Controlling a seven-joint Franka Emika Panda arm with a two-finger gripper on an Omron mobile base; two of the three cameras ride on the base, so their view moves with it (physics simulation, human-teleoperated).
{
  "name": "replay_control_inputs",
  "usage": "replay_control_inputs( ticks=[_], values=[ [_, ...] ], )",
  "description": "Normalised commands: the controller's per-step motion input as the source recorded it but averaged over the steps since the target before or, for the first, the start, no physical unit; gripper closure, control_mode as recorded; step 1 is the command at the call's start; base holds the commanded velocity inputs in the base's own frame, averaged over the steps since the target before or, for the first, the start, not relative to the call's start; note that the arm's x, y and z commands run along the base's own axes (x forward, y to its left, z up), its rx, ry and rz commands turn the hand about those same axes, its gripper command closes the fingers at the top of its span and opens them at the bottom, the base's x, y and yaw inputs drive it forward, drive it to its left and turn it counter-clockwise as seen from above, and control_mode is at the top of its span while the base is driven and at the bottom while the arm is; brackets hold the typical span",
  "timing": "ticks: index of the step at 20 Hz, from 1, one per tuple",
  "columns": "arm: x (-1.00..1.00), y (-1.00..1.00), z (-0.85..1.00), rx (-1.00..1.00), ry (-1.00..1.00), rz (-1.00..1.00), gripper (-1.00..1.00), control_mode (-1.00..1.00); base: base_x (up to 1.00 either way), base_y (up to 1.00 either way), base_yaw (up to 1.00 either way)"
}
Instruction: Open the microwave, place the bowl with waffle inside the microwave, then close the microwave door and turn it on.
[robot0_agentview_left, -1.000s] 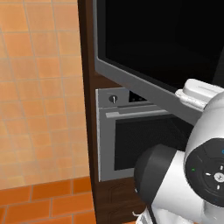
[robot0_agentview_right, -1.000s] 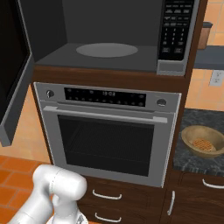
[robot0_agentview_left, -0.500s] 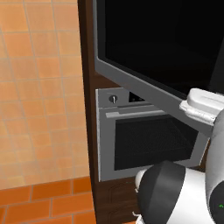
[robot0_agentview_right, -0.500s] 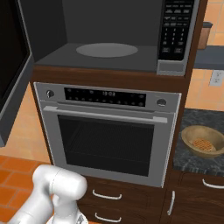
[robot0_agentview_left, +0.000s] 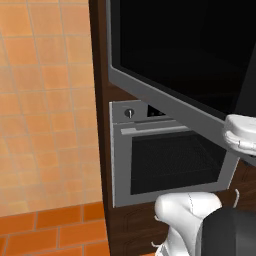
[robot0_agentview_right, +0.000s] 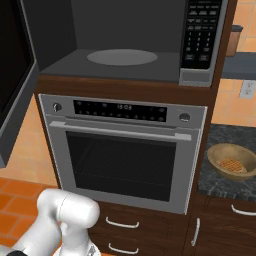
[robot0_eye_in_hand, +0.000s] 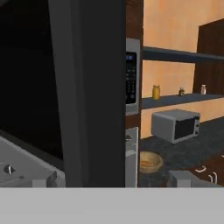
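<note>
The microwave stands open, its dark grey interior and round turntable exposed, with the keypad panel at its right. The microwave door, black glass in a grey frame, is swung far out to the left; it also lines the left edge of the right base view as the door. The tan bowl with the gridded waffle sits on the dark counter to the right of the oven. In the hand view my gripper is open, just off the door's grey edge, with the bowl far beyond.
The silver oven with its bar handle sits directly under the microwave. A small silver appliance stands on the counter past the bowl. Jars line a wall shelf. Drawers with handles lie below the oven.
The microwave door has swung further open to the left. My hand has moved rightward along the door's lower edge in the left base view.
</note>
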Motion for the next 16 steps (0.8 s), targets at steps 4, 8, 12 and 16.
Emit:
replay_control_inputs(
  ticks=[4, 8, 12, 16],
  values=[
    [-0.44, -0.26, 0.0, 0.26, 0.0, 0.25, -1.0, -1.0, 0.0, 0.0, 0.0],
    [-0.18, -0.37, 0.06, 0.37, 0.0, 0.26, -1.0, -1.0, 0.0, 0.0, 0.0],
    [0.03, -0.69, 0.1, 0.53, 0.0, 0.23, -1.0, -1.0, 0.0, 0.0, 0.0],
    [0.07, -0.84, 0.0, 0.82, 0.07, 0.25, -1.0, -1.0, 0.0, 0.0, 0.0]
  ],
)
